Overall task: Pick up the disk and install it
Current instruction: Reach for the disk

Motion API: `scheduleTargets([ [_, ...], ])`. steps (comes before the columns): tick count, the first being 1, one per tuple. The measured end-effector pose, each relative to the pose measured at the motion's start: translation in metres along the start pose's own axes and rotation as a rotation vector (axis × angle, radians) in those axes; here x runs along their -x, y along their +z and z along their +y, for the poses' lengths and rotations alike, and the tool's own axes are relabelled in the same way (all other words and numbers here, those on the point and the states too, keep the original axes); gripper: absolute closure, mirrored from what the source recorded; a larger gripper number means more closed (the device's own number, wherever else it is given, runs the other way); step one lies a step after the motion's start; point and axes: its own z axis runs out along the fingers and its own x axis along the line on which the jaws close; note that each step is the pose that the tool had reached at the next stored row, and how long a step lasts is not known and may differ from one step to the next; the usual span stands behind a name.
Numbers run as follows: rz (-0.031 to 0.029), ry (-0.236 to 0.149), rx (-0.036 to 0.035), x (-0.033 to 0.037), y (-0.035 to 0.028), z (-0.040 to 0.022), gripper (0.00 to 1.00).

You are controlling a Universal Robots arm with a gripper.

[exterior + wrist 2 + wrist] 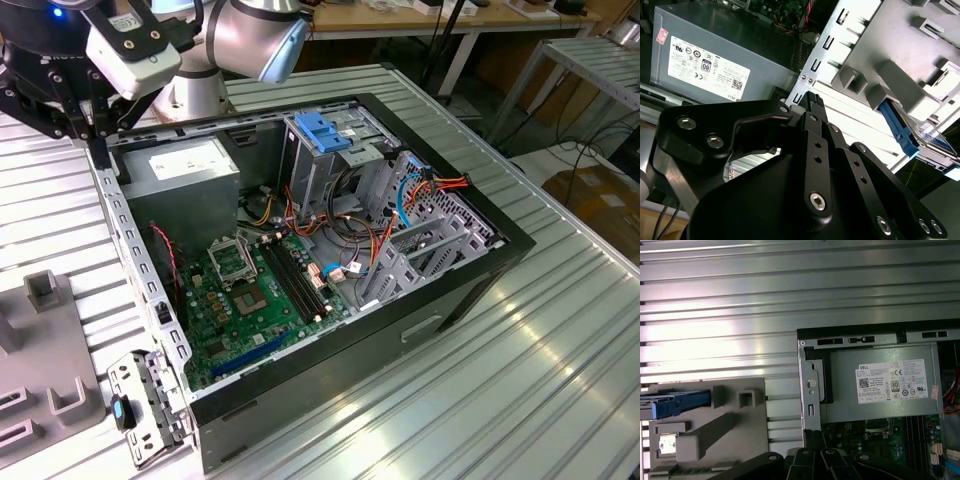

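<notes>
Above the corner of the open black computer case (350, 385), near its grey metal power supply box (880, 390), hangs my black gripper (812, 100); its fingers are pressed together. The flat dark disk in its blue plastic frame (675, 402) sits in the grey fixture tray (705, 440) beside the case. Looks like approach-for-pickup, nothing grasped yet. Grasping likely calls for squaring up over the frame's edges.
</notes>
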Motion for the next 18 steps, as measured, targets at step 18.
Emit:
scheduleTargets([
  [18, 0.0007, 0.0, 0.0002, -0.0103, -0.0001, -0.0008, 0.9],
])
